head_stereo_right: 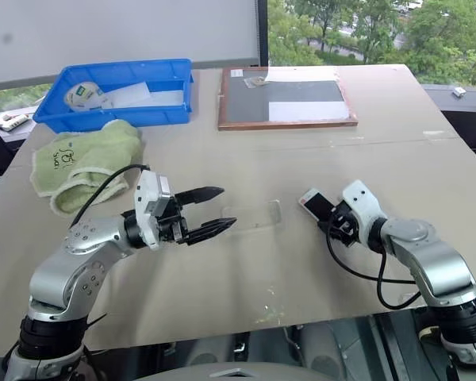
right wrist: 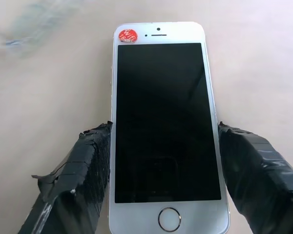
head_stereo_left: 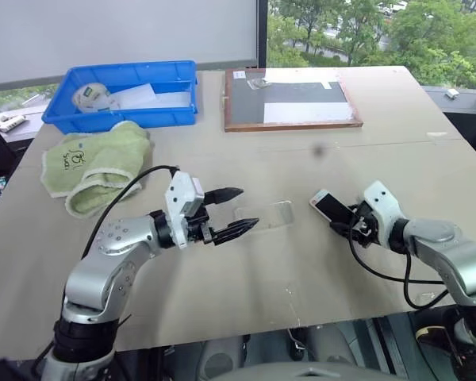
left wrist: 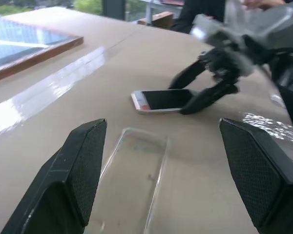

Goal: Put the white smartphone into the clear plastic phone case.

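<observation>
Black, tape-wrapped fingers (right wrist: 90,180) of the right gripper (head_stereo_left: 351,221) are straddling the white smartphone (right wrist: 163,126), one along each long edge near the home-button end. They are sitting right at the edges, but whether they are already pressing or merely flanking cannot be told. The phone is lying screen-up on the bench (head_stereo_left: 301,278), right of centre in the head views, its long axis running in line with these fingers and its earpiece end with a round red sticker (right wrist: 127,35) pointing away from them, toward frame centre.

Left of it, the left gripper (head_stereo_left: 232,211) is hovering with its fingers spread wide and holding nothing, aimed across the bench toward the right. The clear plastic phone case (head_stereo_left: 263,215) is lying flat just beyond those fingertips, between the two grippers, its long axis running roughly left to right in the head views. Case and phone are apart, with bare bench between them.

The right arm is clearly the nearer one to the phone, and the case is lying to the phone's left, so the coming carry would likely be a short shift toward frame centre.
</observation>
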`<state>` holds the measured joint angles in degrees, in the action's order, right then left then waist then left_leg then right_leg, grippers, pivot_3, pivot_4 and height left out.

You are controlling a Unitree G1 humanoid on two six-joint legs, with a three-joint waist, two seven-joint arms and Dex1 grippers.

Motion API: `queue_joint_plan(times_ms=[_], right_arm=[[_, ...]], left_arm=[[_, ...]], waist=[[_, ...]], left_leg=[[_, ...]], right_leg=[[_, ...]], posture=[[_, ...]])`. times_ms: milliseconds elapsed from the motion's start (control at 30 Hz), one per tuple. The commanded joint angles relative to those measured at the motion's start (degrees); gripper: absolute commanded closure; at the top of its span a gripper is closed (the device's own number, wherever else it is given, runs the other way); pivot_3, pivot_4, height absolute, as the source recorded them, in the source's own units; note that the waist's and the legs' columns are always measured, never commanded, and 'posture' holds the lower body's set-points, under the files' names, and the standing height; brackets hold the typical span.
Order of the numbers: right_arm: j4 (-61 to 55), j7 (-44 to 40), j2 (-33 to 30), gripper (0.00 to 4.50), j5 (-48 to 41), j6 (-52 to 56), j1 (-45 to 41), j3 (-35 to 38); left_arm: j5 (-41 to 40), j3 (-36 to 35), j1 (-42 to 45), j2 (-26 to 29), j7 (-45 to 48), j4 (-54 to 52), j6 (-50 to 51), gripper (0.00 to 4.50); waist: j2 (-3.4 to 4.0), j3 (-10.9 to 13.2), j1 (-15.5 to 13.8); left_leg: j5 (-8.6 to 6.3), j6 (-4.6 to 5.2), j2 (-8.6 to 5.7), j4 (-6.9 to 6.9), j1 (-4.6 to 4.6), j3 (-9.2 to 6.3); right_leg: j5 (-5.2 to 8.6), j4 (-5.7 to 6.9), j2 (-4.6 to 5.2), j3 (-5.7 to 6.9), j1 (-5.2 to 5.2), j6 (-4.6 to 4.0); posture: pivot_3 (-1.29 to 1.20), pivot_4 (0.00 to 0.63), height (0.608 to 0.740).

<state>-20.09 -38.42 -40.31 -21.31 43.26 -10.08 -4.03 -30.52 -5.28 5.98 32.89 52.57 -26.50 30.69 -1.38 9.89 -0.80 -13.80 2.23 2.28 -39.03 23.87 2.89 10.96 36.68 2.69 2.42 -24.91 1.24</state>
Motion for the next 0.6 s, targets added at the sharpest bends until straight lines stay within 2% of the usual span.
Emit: queue_joint_plan(times_ms=[33,133,233,467,600], right_arm=[[-2.8,-6.3,-1.2,1.57,-3.5,-5.6,-2.2,3.9],[-3.6,-10.2,-2.1,1.57,-3.3,-7.6,-5.8,1.1],[-4.5,-12.4,-2.1,1.57,-2.3,-7.9,-9.3,-2.3],[1.1,-16.4,1.0,1.58,4.3,-9.3,-22.5,-14.2],[7.4,-20.3,1.6,1.59,10.5,-14.0,-27.3,-21.0]], left_arm=[[-0.3,-1.3,-2.1,0.1,-1.2,-0.7,-1.9,0.70],[3.3,-1.5,-5.6,0.3,-2.4,1.1,-6.4,0.70],[4.1,-1.8,-7.8,-1.2,0.6,4.0,-14.8,0.70],[3.0,-2.0,-10.8,3.2,5.3,7.2,-14.9,0.70],[2.1,-2.8,-10.6,4.6,7.4,9.8,-15.4,0.70]], waist=[[0.03,0.0,0.2],[0.10,0.1,0.4],[0.10,0.1,0.4],[0.13,0.1,0.0],[0.13,0.1,-0.1]], left_leg=[[0.00,0.00,0.00,0.00,0.00,0.02],[0.00,0.00,0.03,0.00,-0.04,0.03],[0.00,-0.01,0.05,0.04,-0.04,0.02],[-0.01,-0.01,0.05,0.16,0.15,0.14],[0.00,0.00,0.03,0.17,0.34,0.16]], right_leg=[[0.00,0.00,0.00,-0.02,-0.02,0.00],[-0.01,0.03,-0.01,-0.03,-0.05,0.00],[-0.01,0.06,-0.01,-0.01,-0.12,-0.02],[0.00,0.05,0.06,-0.05,-0.37,-0.03],[0.00,0.03,0.10,-0.02,-0.52,-0.03]], posture=[[0.00,0.150,0.740],[0.00,0.150,0.740],[0.00,0.150,0.740],[0.00,0.150,0.740],[0.00,0.150,0.740]])
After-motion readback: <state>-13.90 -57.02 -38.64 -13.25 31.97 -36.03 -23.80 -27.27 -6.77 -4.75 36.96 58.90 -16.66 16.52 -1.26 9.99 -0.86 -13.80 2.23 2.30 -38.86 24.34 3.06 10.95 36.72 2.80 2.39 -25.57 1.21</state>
